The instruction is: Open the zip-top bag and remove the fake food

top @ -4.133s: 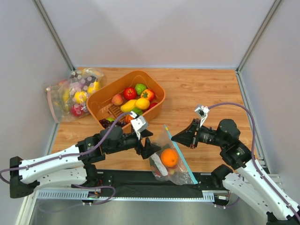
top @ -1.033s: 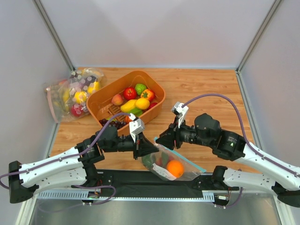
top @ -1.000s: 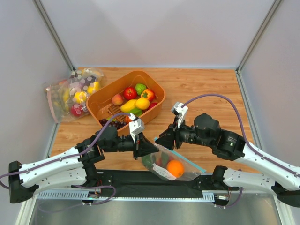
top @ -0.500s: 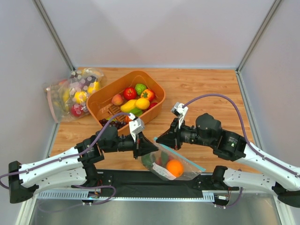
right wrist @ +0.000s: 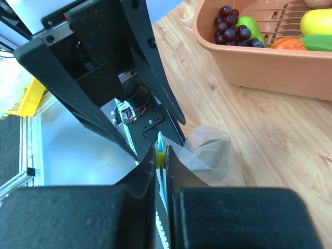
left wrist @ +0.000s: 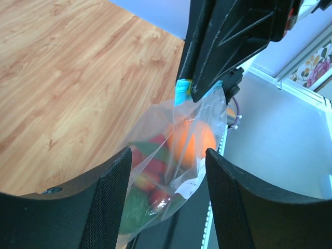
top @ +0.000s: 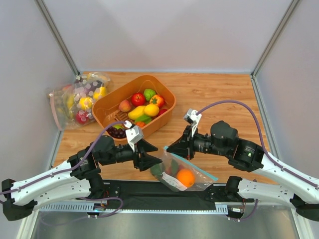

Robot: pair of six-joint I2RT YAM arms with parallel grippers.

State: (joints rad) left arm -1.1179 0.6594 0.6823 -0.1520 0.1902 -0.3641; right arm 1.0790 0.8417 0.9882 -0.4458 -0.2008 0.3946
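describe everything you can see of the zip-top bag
The zip-top bag is clear, crinkly plastic with a teal zip strip along one edge. The right gripper is clamped on one end of that strip, and the bag sags below it. Inside are an orange, red pieces and a green fruit. The left gripper is open beside it; contact is unclear. Whether the zip is open cannot be told.

Bag [top: 197, 175], basket [top: 164, 117] ahead; bare tabletop [top: 222, 92] rightward
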